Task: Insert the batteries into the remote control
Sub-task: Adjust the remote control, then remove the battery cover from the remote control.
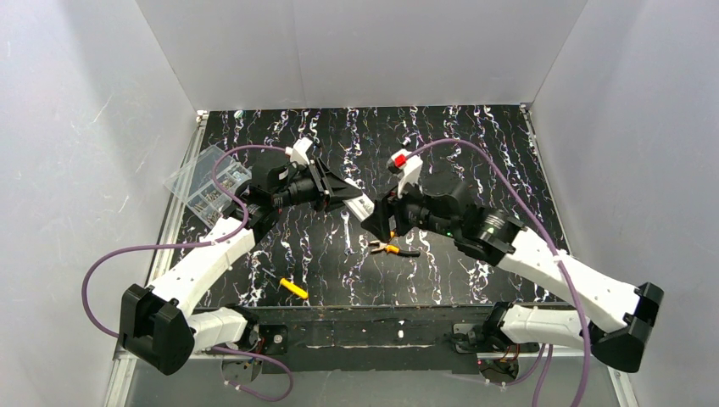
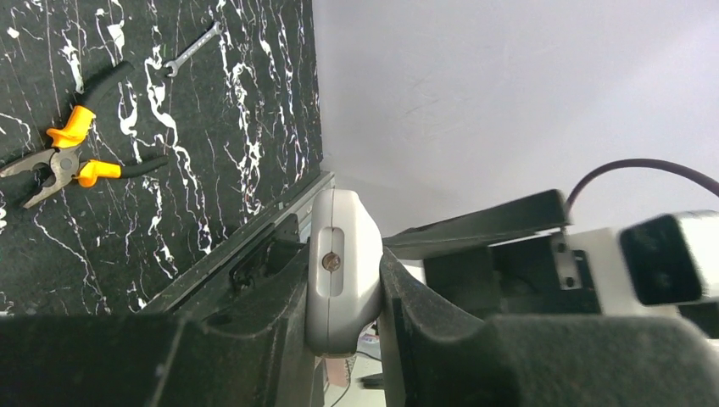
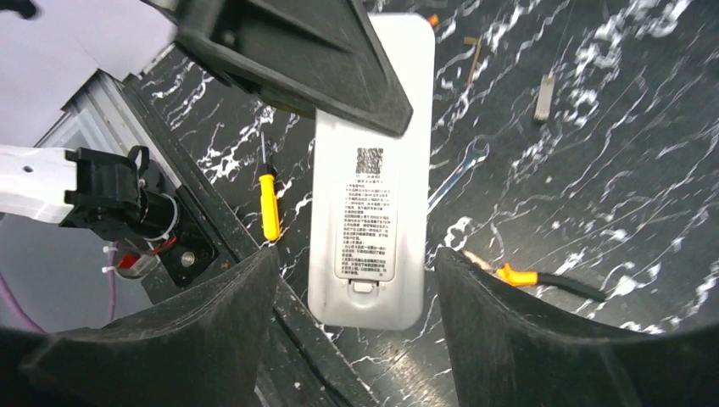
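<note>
Little of the job looked done: the small white oblong plastic remote control [image 3: 370, 178] showed its back to the right wrist camera, with a printed label and what seemed to be the battery cover's latch tab near its lower end, so I judged the cover still on and the recess unopened. No batteries could be made out with certainty. A tiny orange speck at the very top edge of that view, just right of the handset, may have been one, but it was too small to tell. Opening the cover, fetching both cells and seating them appeared to be left. The left gripper [image 2: 343, 284] was clamped tight on the remote control, one black finger pressed against each broad face. It held the handset off the black marble-patterned table [image 1: 475, 144] near the middle of the overhead frame, with the free end pointing at the other arm. The right gripper [image 3: 356, 263] faced that free end with its jaws spread wide, one on either side of the handset's lower end. A thin gap showed on both sides, so it had hold of nothing. In the overhead view both arms reached inward from the lower corners, their wrists meeting at centre. Yellow-and-black pliers [image 1: 390, 248] lay just below the meeting point, a yellow-handled screwdriver [image 1: 293, 288] at lower left of centre, and a small silver wrench [image 1: 346, 233] between them.
</note>
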Robot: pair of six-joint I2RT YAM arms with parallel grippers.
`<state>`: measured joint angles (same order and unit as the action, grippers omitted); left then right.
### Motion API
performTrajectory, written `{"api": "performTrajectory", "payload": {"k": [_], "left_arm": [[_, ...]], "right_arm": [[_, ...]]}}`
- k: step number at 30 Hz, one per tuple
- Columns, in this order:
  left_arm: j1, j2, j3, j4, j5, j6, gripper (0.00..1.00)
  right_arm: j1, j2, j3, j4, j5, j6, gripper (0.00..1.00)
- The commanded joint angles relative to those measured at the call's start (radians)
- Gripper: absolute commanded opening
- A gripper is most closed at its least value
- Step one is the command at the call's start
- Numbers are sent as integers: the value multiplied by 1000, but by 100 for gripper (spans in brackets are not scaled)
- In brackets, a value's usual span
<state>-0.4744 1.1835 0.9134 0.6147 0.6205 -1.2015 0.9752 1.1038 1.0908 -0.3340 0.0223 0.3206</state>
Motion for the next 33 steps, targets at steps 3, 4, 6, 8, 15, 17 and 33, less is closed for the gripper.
{"api": "performTrajectory", "payload": {"k": [3,4,6,8,15,17,33], "left_arm": [[-2,-33,21,-32,115,55,0],[-1,-38,22,-46,127,66,0],[-1,-48,22,-64,160,86,0],[-2,-58,28,-86,202,111,0],[-30,-108,68,-190,366,265,0],[-63,-132,84,-273,367,346,0],[-155,-123,62,-340,272,385,0]], "right_arm": [[-2,-133,87,35,-13,-193,76],[-1,-146,84,35,-14,-227,76],[-1,-168,73,25,-90,-328,75],[-1,-190,61,3,-154,-416,72],[-2,-275,17,-78,-489,-696,69],[-1,-289,17,-112,-531,-753,69],[123,-227,-32,-104,-560,-845,56]]}}
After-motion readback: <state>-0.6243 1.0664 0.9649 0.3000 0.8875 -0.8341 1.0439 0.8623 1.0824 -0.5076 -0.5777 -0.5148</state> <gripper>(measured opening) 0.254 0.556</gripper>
